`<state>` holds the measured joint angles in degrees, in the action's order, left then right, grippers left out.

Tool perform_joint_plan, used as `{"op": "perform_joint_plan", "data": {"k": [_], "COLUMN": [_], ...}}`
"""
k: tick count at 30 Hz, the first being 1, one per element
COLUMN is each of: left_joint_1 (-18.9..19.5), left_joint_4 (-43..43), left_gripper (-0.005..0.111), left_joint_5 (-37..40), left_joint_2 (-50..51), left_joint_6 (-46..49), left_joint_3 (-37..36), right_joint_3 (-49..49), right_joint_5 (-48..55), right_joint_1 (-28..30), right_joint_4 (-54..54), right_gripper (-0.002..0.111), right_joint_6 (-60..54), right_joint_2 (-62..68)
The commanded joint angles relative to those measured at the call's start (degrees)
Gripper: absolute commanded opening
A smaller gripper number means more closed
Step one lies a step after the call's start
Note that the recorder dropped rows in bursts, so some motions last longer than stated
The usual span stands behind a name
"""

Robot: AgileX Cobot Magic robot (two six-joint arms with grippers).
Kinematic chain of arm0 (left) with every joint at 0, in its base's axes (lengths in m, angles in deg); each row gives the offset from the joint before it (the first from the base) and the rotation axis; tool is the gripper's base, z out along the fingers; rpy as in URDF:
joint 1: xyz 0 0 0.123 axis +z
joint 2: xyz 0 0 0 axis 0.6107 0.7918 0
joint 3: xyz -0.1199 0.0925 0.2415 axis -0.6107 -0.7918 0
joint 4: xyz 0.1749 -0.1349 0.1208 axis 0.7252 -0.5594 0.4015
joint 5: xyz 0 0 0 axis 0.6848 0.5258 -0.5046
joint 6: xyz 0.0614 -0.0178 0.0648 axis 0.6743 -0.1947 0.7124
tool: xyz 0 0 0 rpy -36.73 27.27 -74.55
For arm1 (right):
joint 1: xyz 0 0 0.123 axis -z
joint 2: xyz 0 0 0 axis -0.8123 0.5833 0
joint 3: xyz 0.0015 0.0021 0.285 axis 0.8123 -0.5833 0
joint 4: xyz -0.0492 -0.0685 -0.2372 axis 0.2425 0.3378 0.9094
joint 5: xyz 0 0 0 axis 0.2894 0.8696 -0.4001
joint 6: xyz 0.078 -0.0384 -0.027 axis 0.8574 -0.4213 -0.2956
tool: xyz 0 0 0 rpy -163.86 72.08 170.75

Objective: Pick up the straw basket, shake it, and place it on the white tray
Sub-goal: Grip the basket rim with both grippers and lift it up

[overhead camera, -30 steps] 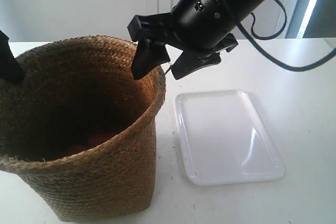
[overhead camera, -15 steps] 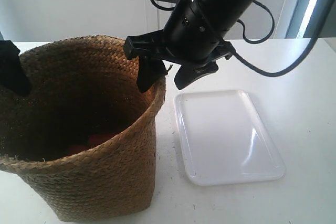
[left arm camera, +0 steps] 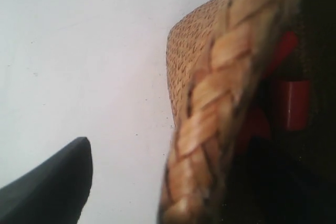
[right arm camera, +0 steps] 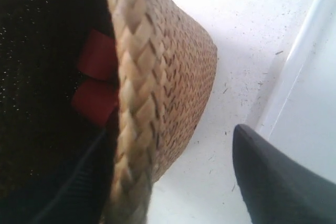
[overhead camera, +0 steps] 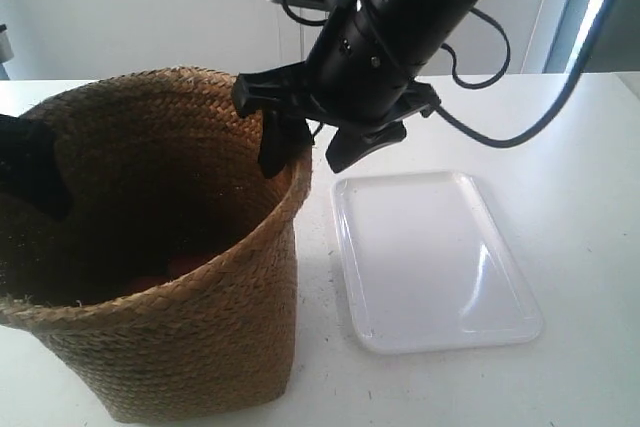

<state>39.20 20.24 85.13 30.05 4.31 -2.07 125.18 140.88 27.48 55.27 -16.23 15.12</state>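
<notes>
The straw basket (overhead camera: 170, 347) stands on the table at the exterior view's left, with red things (overhead camera: 178, 267) in its dark inside. The white tray (overhead camera: 430, 257) lies flat just to its right and holds nothing. My right gripper (overhead camera: 302, 165) is open and straddles the basket's braided rim (right arm camera: 131, 103), one finger inside and one finger (right arm camera: 278, 182) outside. On the opposite rim (left arm camera: 210, 129) my left gripper (left arm camera: 173, 192) is open too. Its outer finger (left arm camera: 47, 192) stands well off the wall, and a black finger (overhead camera: 35, 177) shows inside the basket.
The white table (overhead camera: 580, 147) runs on behind and right of the tray. The right arm's black cables (overhead camera: 520, 127) hang over the table behind the tray. A pale wall rises at the back.
The right gripper has come down and to the left, so its open jaws now straddle the basket rim. The left finger has sunk lower along the other side of the rim.
</notes>
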Motion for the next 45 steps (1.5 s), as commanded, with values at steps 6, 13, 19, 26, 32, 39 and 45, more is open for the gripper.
{"op": "perform_joint_plan", "data": {"k": [6, 13, 19, 26, 32, 39, 45], "left_joint_1": [0.04, 0.04, 0.04, 0.04, 0.04, -0.04, -0.04], "left_joint_4": [-2.17, -2.28, -2.64, -9.94, -19.75, -19.92, -23.85], "left_gripper": [0.077, 0.045, 0.013, 0.000, 0.000, 0.000, 0.000], "left_joint_5": [0.17, 0.17, -0.01, -1.07, -3.81, -13.65, -19.11], "left_joint_2": [-0.03, -0.03, -0.14, -0.23, -1.33, -10.05, -18.35], "left_joint_6": [1.39, 1.39, 1.39, 6.06, 14.12, 14.87, 19.66], "left_joint_3": [-0.49, -0.49, -0.49, -0.49, -0.73, -4.80, -8.67], "right_joint_3": [0.11, 0.11, 0.11, 0.11, 0.11, 0.11, -6.88], "right_joint_5": [1.56, -0.38, -0.64, -1.99, -5.49, -10.89, -19.25], "right_joint_1": [-0.10, -0.10, -0.10, -0.10, -0.10, -0.10, -3.18], "right_joint_4": [-3.64, -6.34, -5.67, -5.67, -4.20, 5.99, 6.64], "right_gripper": [0.061, 0.054, 0.004, 0.000, 0.000, 0.000, 0.000], "right_joint_6": [-3.40, -3.40, -3.40, -3.40, -4.57, 0.06, 0.26], "right_joint_2": [2.15, 2.15, 2.15, 2.26, 0.88, -5.56, -12.16]}}
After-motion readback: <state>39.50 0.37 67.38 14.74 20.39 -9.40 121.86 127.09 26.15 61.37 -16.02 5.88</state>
